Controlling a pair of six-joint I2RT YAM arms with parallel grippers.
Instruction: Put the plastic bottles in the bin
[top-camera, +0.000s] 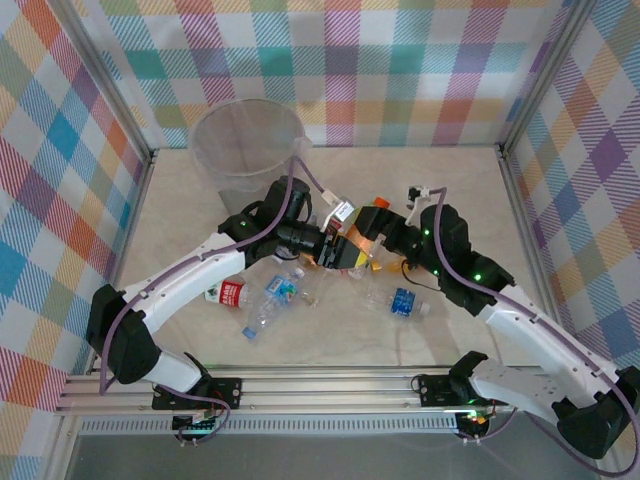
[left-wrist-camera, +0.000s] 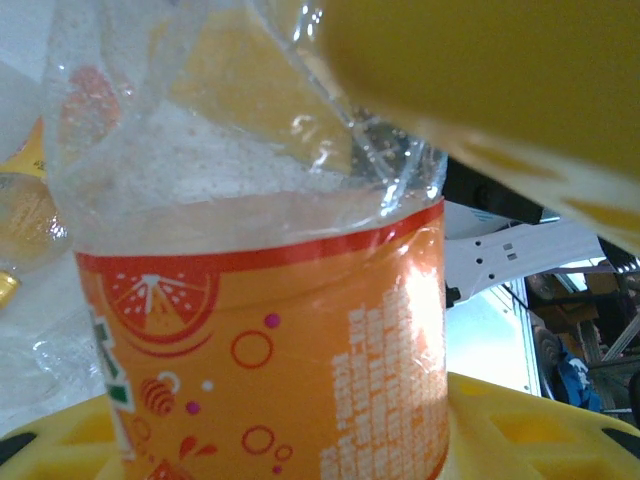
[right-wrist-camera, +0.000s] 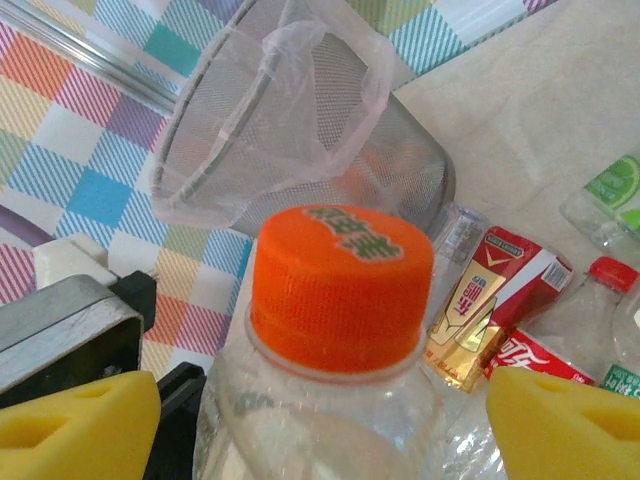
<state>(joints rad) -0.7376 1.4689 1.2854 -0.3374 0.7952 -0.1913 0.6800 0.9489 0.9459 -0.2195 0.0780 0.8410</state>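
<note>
An orange-labelled plastic bottle with an orange cap hangs above the table's middle, between both arms. My left gripper is shut on its labelled body, one yellow pad on each side. My right gripper stands open around the bottle's neck, and its yellow fingertips are well clear on either side. The bin, a translucent grey bucket with a clear liner, stands at the back left. More bottles lie on the table: a red-labelled one and blue-labelled ones.
A red and gold carton, a red-labelled bottle and a green-labelled bottle lie below the held one. Checked walls and metal rails close in the table. The two arms meet at its middle.
</note>
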